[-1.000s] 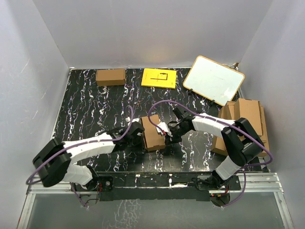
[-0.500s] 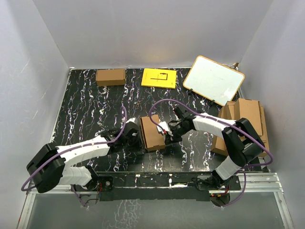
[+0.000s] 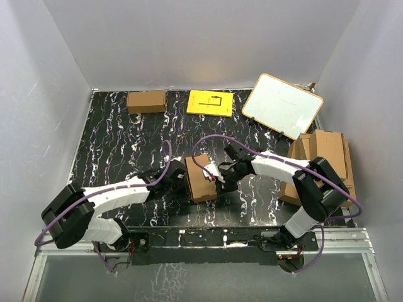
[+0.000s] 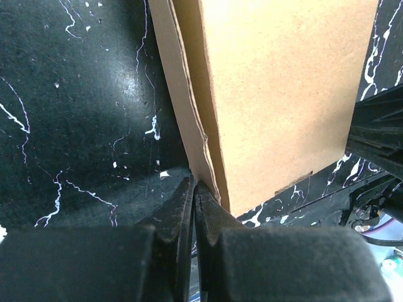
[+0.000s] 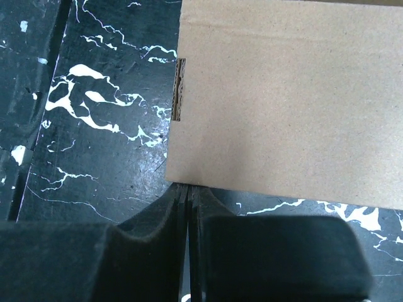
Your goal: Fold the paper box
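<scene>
2 arms reach in from the near edge and meet at the paper box (image 3: 200, 178), which sits on the black, white-veined table (image 3: 119, 145), a little near of the middle and between the claws. the box is plain brown and its long side runs near to far.

the left gripper (image 3: 179, 180) is at the box's left side. in the left wrist view its dark fingers (image 4: 171, 217) are pressed together with only a hairline between them. a thin flap, seen edge-on and standing slightly off the box's main panel, runs down to the shut tips, which look to be pressing against the flap's outside, not nipping it.

the right gripper (image 3: 219, 178) is at the box's right side. in the right wrist view its fingers (image 5: 157, 217) are also squeezed together. their tips touch the edge of a flat brown panel that faces the camera, and nothing shows between them. a small slot with torn corrugation shows at that panel's left edge.

at the far side of the table lie a smaller brown carton (image 3: 146, 101) on the left and a yellow sheet (image 3: 210, 103) near the middle. a whiteboard (image 3: 283, 106) with a wooden frame leans tilted at the far right. a pile of larger cardboard sheets (image 3: 321, 165) lies at the right edge, beside the right arm.
</scene>
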Robot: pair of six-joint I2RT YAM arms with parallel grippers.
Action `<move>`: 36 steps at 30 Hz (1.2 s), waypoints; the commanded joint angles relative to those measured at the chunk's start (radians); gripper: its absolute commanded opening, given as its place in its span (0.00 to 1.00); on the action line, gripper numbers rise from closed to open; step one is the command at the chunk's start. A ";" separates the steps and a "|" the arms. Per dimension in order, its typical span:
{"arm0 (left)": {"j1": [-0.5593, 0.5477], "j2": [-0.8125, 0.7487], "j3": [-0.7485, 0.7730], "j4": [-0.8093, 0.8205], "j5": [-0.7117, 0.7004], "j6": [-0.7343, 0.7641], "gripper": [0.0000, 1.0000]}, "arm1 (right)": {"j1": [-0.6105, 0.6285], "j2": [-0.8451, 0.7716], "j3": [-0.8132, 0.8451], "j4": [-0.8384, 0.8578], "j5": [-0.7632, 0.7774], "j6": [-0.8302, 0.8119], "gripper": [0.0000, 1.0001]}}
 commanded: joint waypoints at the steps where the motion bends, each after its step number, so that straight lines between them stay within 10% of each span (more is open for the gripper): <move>1: -0.002 0.019 0.057 0.121 0.055 -0.028 0.00 | 0.030 -0.045 0.051 0.074 -0.118 0.036 0.08; 20: 0.171 -0.186 -0.060 -0.035 -0.006 0.147 0.02 | -0.208 -0.108 0.064 0.047 -0.043 -0.022 0.17; 36: 0.437 0.132 0.132 0.104 0.083 0.393 0.01 | -0.171 0.300 0.476 -0.044 0.040 -0.186 0.22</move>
